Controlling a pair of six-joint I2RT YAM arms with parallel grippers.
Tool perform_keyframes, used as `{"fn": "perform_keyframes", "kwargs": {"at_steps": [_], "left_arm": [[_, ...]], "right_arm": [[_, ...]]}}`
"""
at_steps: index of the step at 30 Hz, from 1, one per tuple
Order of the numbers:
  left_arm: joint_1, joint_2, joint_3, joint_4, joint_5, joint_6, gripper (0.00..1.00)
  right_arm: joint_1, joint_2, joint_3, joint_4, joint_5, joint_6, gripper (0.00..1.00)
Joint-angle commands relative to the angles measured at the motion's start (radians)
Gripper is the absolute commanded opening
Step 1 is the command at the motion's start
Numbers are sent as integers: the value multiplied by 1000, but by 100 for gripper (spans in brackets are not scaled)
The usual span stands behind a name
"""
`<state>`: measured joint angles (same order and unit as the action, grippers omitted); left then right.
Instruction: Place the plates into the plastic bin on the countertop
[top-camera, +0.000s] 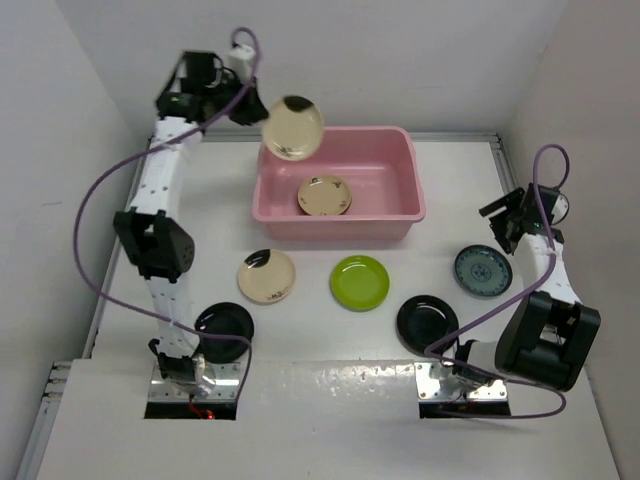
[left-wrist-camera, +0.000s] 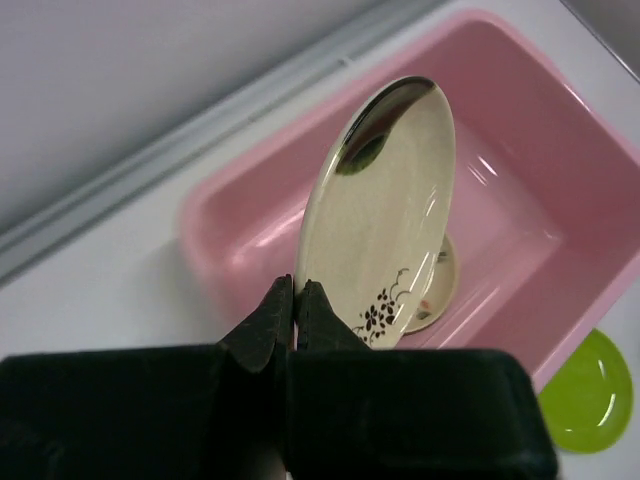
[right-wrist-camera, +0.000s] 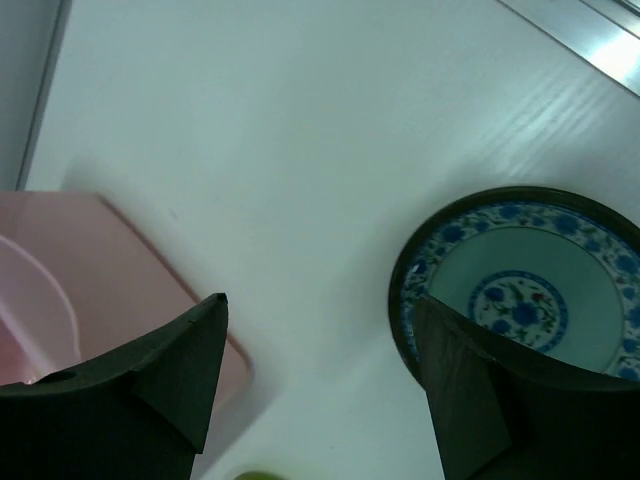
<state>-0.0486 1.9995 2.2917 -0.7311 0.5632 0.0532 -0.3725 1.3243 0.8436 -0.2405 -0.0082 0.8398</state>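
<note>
My left gripper (top-camera: 258, 112) is shut on the rim of a cream plate (top-camera: 292, 127) and holds it tilted on edge over the back left corner of the pink bin (top-camera: 400, 215). In the left wrist view the cream plate (left-wrist-camera: 385, 200) stands edge-up above the bin (left-wrist-camera: 230, 215), my gripper (left-wrist-camera: 296, 295) pinching its lower rim. One beige plate (top-camera: 324, 195) lies in the bin. On the countertop (top-camera: 330, 330) lie a cream plate with a dark mark (top-camera: 266, 275), a lime green plate (top-camera: 360, 282), two black plates (top-camera: 224, 322) (top-camera: 427, 323) and a pale teal plate (top-camera: 483, 270). My right gripper (top-camera: 507, 228) is open, above the teal plate (right-wrist-camera: 520, 285).
White walls close in the back and both sides. A raised edge (top-camera: 497, 160) runs along the countertop's right side. A purple cable (top-camera: 95, 200) loops out from the left arm. The bin's corner (right-wrist-camera: 90, 250) shows in the right wrist view.
</note>
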Motion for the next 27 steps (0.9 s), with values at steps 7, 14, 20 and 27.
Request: {"fn": "perform_keyframes", "kwargs": {"at_steps": [7, 14, 20, 27], "left_arm": [[-197, 257, 18, 85, -71, -47, 0], [-229, 309, -49, 104, -54, -47, 0], [-229, 343, -67, 104, -97, -15, 47], [-272, 361, -5, 113, -106, 23, 64]], "right_arm": [[-77, -25, 11, -52, 13, -22, 76], [-158, -13, -58, -68, -44, 33, 76], [-167, 4, -63, -77, -41, 36, 80], [-209, -13, -103, -175, 122, 53, 82]]}}
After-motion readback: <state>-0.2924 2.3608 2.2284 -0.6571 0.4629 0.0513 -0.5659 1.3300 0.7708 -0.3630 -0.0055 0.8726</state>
